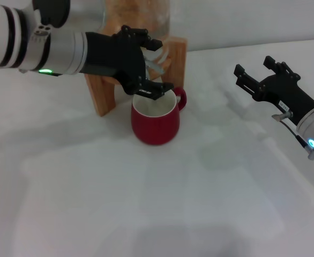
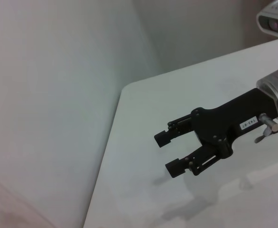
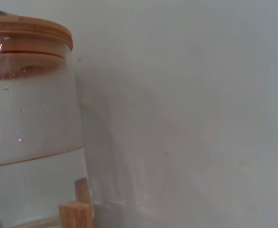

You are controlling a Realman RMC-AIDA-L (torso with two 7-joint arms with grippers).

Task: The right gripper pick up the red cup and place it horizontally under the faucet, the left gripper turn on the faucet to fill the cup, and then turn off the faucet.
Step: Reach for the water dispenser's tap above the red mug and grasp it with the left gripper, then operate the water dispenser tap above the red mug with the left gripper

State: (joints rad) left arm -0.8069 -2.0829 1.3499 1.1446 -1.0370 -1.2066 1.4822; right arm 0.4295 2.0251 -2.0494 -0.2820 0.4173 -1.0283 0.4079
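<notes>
Cup-filling is the stage this looks to be at, judged from how things lie. Largest first: the white bench [image 1: 146,203] carries everything. At about 11 o'clock on it stands the glass dispenser [image 3: 30,137] on its wooden stand [image 1: 101,93], with liquid partway up the glass and a wooden lid on top.

Next is the left arm, reaching in from 9 o'clock. The left gripper [image 1: 149,67] hangs right at the front of the stand, where the faucet [image 1: 158,58] shows only as a glint of chrome between the spread fingers. Whether those fingers press the lever I cannot tell.

The right gripper [image 1: 252,67] waits at 3 o'clock, well apart from the cup, released and holding nothing.

The red cup [image 1: 156,119] stands upright just in front of the stand, directly below the left gripper, its handle [image 1: 180,98] turned to about 1 o'clock. Its white inside shows, but I cannot tell how full it is.

Smallest is the faucet itself. Its lever probably needs only a light, short push. The cup looks glazed, so stiff, slippery and breakable, and heavier once filled; a grip across the rim wall or at the handle seems safest.
</notes>
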